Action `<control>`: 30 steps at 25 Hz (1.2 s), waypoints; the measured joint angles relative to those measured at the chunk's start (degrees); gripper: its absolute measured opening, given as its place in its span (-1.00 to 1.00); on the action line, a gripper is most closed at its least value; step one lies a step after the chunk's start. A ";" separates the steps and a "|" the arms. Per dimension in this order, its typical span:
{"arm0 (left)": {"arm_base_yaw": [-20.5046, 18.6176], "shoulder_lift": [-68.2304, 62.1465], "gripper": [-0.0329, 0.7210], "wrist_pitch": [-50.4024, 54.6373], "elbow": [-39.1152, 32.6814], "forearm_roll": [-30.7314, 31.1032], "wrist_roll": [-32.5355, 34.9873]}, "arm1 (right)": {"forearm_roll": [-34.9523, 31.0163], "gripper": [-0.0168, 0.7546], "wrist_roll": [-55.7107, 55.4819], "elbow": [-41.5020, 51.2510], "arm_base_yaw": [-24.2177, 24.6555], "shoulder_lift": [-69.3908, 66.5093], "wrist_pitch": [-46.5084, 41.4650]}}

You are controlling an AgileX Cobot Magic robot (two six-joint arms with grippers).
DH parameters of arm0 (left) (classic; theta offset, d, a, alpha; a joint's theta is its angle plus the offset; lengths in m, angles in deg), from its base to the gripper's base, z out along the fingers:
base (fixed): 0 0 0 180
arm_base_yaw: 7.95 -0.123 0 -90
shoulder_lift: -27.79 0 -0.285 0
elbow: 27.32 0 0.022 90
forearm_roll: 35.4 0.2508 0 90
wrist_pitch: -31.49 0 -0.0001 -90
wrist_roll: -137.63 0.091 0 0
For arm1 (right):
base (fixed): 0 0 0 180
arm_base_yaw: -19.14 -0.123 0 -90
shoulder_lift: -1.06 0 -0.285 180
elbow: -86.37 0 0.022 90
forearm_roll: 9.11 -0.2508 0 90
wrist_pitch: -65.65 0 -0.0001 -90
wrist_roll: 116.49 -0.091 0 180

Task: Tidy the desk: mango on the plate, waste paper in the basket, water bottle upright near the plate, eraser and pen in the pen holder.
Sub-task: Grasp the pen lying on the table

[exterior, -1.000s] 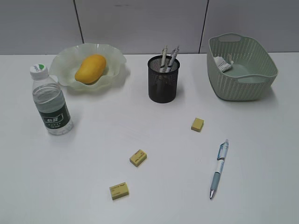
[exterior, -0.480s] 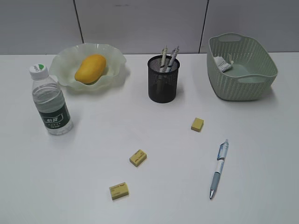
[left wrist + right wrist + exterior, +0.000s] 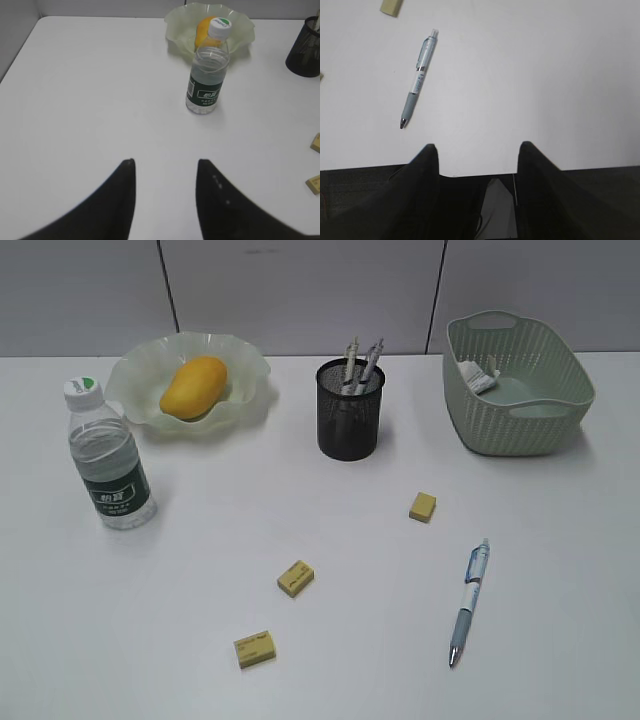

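While both grippers hang apart and hold nothing, the desk (image 3: pixel 200 660) is partly tidied.

From the exterior view, the mango (image 3: pixel 193 387) lies on the plate (image 3: pixel 135 370), and the water bottle (image 3: pixel 108 459) stands upright just in front of that plate to the left. The pen holder (image 3: pixel 350 410) at centre holds pens already, and the waste paper (image 3: pixel 476 376) lies in the basket (image 3: pixel 530 400) on the right. Three erasers lie loose on the desk: a near eraser (image 3: pixel 255 648), a middle eraser (image 3: pixel 296 578) and a far eraser (image 3: pixel 423 506). A pen (image 3: pixel 469 600) lies flat to their right. The left wrist view shows the left gripper (image 3: pixel 165 172) with jaws parted over bare desk, well short of the upright bottle. The right wrist view shows the right gripper (image 3: pixel 477 155) with jaws parted at the desk's near edge, the pen lying ahead to its left.
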 joint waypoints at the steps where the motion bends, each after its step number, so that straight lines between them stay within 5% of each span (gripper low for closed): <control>1: 0.00 0.00 -0.09 0.00 0.00 0.00 0.00 | 0.42 0.15 -1.17 -0.88 0.00 -1.97 -0.18; 8: 0.00 0.00 -0.09 0.00 0.00 0.00 0.00 | -0.67 0.48 -6.30 -2.48 -0.80 -14.37 0.85; 19: 0.00 0.00 -0.14 0.00 0.00 0.00 0.17 | -1.81 0.51 -19.42 -2.67 -17.15 -32.09 13.45; 30: 0.06 0.00 -0.15 0.00 0.00 0.00 0.17 | 1.45 0.51 -24.50 -5.07 -20.03 -45.48 19.05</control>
